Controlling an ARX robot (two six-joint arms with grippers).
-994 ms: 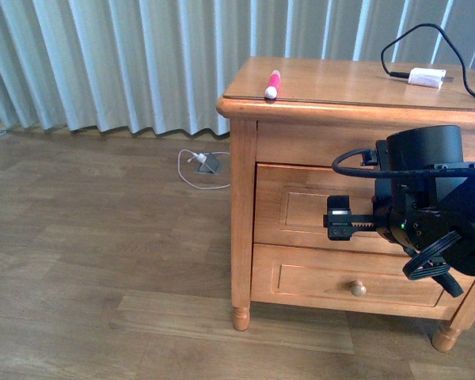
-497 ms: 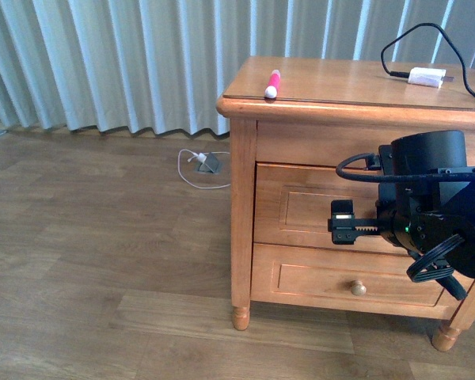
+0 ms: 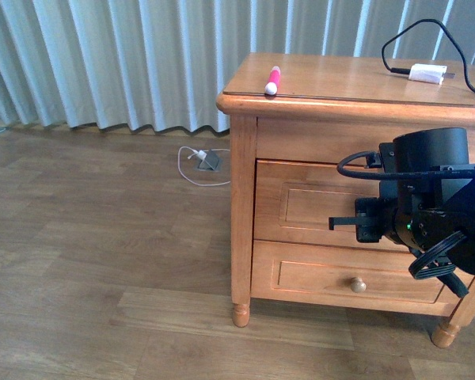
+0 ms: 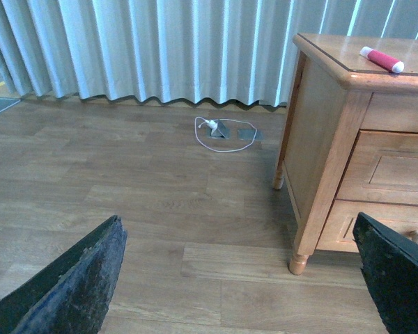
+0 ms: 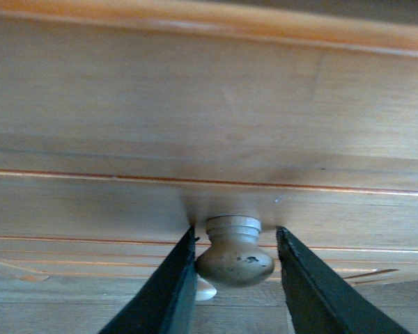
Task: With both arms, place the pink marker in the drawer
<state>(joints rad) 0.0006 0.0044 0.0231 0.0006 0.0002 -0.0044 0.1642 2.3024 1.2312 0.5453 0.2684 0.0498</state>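
The pink marker (image 3: 271, 81) with a white cap end lies on the nightstand top near its front left edge; it also shows in the left wrist view (image 4: 382, 59). My right arm (image 3: 427, 210) stands in front of the upper drawer (image 3: 301, 202). In the right wrist view my right gripper (image 5: 233, 268) is shut on the pale drawer knob (image 5: 235, 252), a black finger on each side. My left gripper (image 4: 240, 278) is open and empty above the wooden floor, left of the nightstand, with nothing between its fingers (image 4: 76, 278).
The nightstand (image 3: 241, 237) has a lower drawer with its own knob (image 3: 358, 284). A white charger block (image 3: 426, 74) with a black cable lies at the top's back right. A floor socket with a white cord (image 3: 206, 162) sits by the curtain (image 3: 103, 63).
My right arm has moved in towards the upper drawer front, and its fingers have closed round the knob. The marker has not moved.
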